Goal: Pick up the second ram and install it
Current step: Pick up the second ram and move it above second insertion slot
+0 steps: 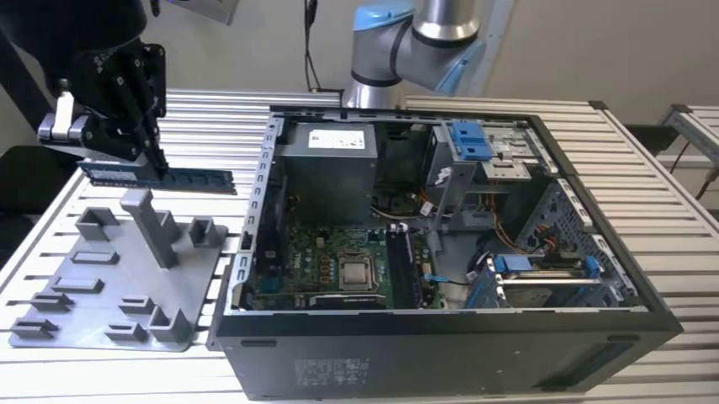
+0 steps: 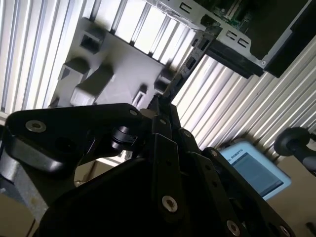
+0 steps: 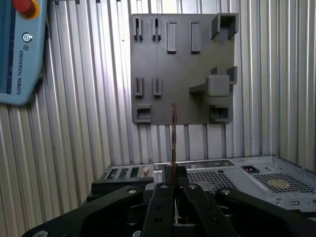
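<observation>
At the exterior view's upper left, the black gripper (image 1: 150, 157), jaws clamped on the long dark memory stick (image 1: 200, 178), holds it over the grey plastic fixture tray (image 1: 107, 282), apparently picked up but not yet installed.

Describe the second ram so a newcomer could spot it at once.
In the exterior view, look to the view's left of the open computer case, above the grey fixture tray. There the gripper clamps the second ram: a long, thin, dark stick held level, unlike the tray's upright grey posts.

Small print on teach pendant (image 3: 19, 64); PSU label (image 1: 337, 137) illegible.
</observation>
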Controlling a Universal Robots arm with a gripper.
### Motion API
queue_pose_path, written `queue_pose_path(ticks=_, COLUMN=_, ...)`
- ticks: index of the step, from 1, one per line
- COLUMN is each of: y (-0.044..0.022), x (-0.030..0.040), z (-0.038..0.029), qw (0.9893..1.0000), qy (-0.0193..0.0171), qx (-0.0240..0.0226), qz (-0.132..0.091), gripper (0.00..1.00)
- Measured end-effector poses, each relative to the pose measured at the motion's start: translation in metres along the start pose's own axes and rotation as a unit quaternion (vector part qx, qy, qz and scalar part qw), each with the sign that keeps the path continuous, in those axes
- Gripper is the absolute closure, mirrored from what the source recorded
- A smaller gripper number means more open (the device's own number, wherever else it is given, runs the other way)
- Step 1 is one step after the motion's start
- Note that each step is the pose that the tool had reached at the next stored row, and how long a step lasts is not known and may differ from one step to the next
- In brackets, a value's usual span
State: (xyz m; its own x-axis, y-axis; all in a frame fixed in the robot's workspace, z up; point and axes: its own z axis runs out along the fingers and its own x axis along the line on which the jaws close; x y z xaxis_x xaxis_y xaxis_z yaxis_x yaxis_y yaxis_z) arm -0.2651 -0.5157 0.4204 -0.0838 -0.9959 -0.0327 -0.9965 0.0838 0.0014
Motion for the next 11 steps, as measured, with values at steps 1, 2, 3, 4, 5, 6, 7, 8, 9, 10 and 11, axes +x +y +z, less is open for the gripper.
queue_pose_path(ticks=1, y=-0.0029, x=-0.0002, z=0.0, qw=1.0, qy=0.0, qx=0.0, qz=0.0, gripper=0.86)
queue_pose_path(ticks=2, y=-0.0058, x=-0.0005, z=0.0, qw=1.0, qy=0.0, qx=0.0, qz=0.0, gripper=0.86)
queue_pose_path(ticks=3, y=-0.0087, x=-0.0007, z=0.0, qw=1.0, qy=0.0, qx=0.0, qz=0.0, gripper=0.86)
queue_pose_path(ticks=4, y=-0.0116, x=-0.0009, z=0.0, qw=1.0, qy=0.0, qx=0.0, qz=0.0, gripper=0.86)
queue_pose_path(ticks=5, y=-0.0146, x=-0.0012, z=0.0001, qw=1.0, qy=0.0, qx=0.0, qz=0.0, gripper=0.86)
queue_pose_path(ticks=6, y=-0.0174, x=-0.0014, z=0.0, qw=1.0, qy=0.0, qx=0.0, qz=0.0, gripper=0.86)
queue_pose_path(ticks=7, y=-0.0203, x=-0.0017, z=0.0, qw=1.0, qy=0.0, qx=0.0, qz=0.0, gripper=0.86)
queue_pose_path(ticks=8, y=-0.023, x=-0.0019, z=0.0, qw=1.0, qy=0.0, qx=0.0, qz=0.0, gripper=0.86)
queue_pose_path(ticks=9, y=-0.0259, x=-0.0022, z=0.0, qw=1.0, qy=0.0, qx=0.0, qz=0.0, gripper=0.86)
queue_pose_path(ticks=10, y=-0.0287, x=-0.0024, z=0.0001, qw=1.0, qy=0.0, qx=0.0, qz=0.0, gripper=0.86)
queue_pose_path(ticks=11, y=-0.0316, x=-0.0026, z=0.0, qw=1.0, qy=0.0, qx=0.0, qz=0.0, gripper=0.86)
